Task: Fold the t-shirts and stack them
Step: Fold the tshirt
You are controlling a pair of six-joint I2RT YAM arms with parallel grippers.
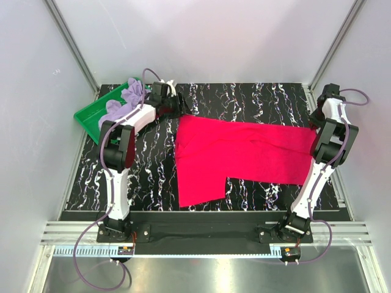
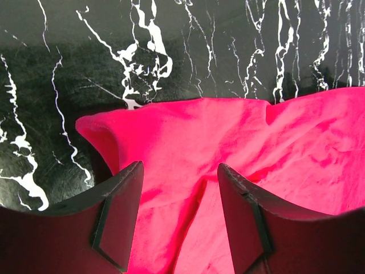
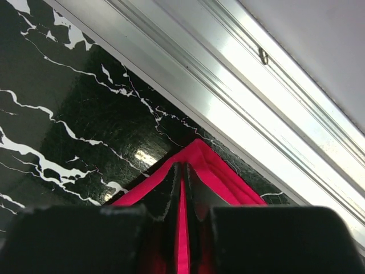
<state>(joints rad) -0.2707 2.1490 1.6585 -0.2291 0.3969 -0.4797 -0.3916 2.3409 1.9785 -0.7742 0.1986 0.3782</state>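
Note:
The crimson t-shirt (image 1: 244, 152) lies spread flat across the black marbled table (image 1: 244, 97), with one part hanging toward the front left. My left gripper (image 1: 176, 110) stands at its back left corner. In the left wrist view it is open (image 2: 179, 200), both fingers straddling a crease of the red cloth (image 2: 228, 142), nothing pinched. My right gripper (image 1: 316, 124) is at the shirt's far right corner, shut (image 3: 183, 171) on a fold of the red hem (image 3: 208, 165). The lavender t-shirt (image 1: 125, 101) sits crumpled in the green tray (image 1: 88, 116) at the back left.
An aluminium frame rail (image 3: 228, 97) runs right beside the held corner, along the table's right edge. White walls enclose the table on three sides. The green tray stands just behind my left arm's forearm.

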